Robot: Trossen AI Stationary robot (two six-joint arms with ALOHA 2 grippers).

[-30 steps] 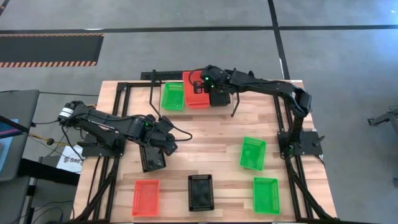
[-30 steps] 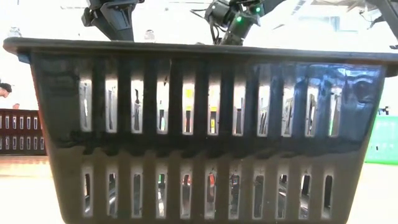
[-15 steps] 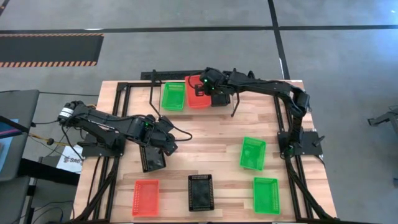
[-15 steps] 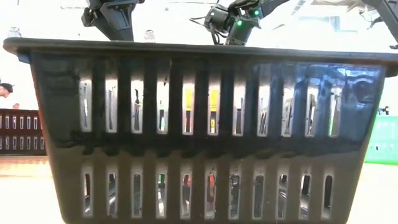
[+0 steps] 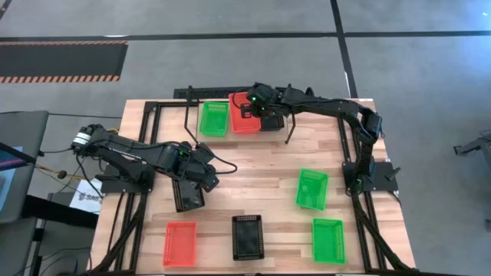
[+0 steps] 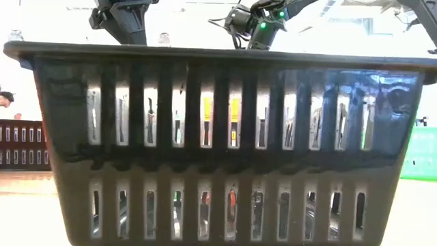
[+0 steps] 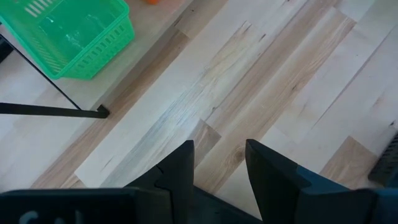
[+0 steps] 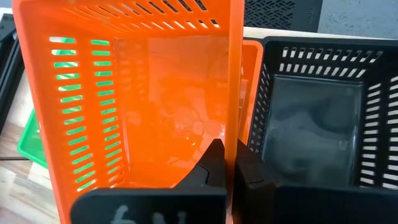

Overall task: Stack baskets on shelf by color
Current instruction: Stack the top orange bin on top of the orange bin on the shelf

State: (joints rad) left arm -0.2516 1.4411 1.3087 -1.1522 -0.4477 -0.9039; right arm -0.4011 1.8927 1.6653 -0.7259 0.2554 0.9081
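Note:
The shelf (image 5: pixel 189 115) stands at the table's far middle. On it sit a green basket (image 5: pixel 213 119), a red-orange basket (image 8: pixel 250 68) and a black basket (image 8: pixel 311 124). My right gripper (image 8: pixel 231 149) is shut on a second red-orange basket (image 8: pixel 143 112), tilted just above the shelf's red-orange one. At the table's left my left gripper (image 7: pixel 217 155) hangs open over bare wood, holding nothing. A black basket (image 5: pixel 189 197) lies by my left arm. My right gripper pinches one side wall of the red-orange basket (image 8: pixel 235 127) at its rim, one finger inside the basket and one outside. The fingers slant down from the table's right side. The basket is lifted and tilted, its open side toward the wrist, over the baskets on the shelf.
Loose on the table are two green baskets (image 5: pixel 311 188) (image 5: pixel 327 240) at the right, a red-orange basket (image 5: pixel 180 244) at the near left and a black basket (image 5: pixel 247 236) at the near middle, which fills the low view (image 6: pixel 218 143). Bare wood lies mid-table.
My right gripper has tipped a little further down over the shelf. The held red-orange basket has shifted slightly with it, lining up more closely over the red-orange basket on the shelf.

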